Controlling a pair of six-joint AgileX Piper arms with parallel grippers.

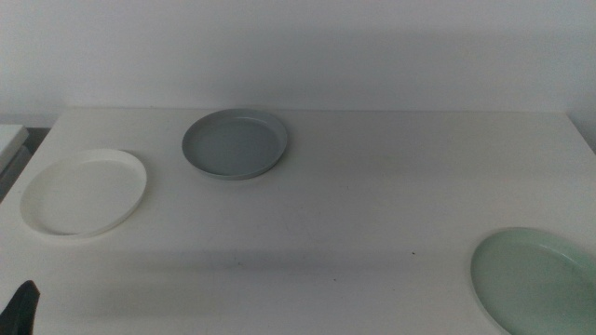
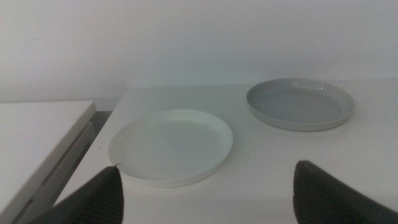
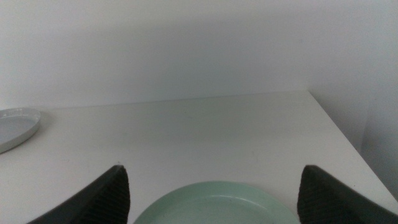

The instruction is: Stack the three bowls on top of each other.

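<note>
Three shallow bowls lie apart on the white table. The white bowl is at the left, the grey-blue bowl toward the back centre, and the mint green bowl at the front right, cut off by the picture edge. My left gripper is open and empty, just short of the white bowl, with the grey-blue bowl farther off. Only its dark tip shows in the middle view. My right gripper is open and empty, held high above the table by the mint bowl.
A white wall stands behind the table. A separate white surface adjoins the table's left side across a narrow gap. The table's right edge runs close beside the mint bowl. The grey-blue bowl's rim shows far off in the right wrist view.
</note>
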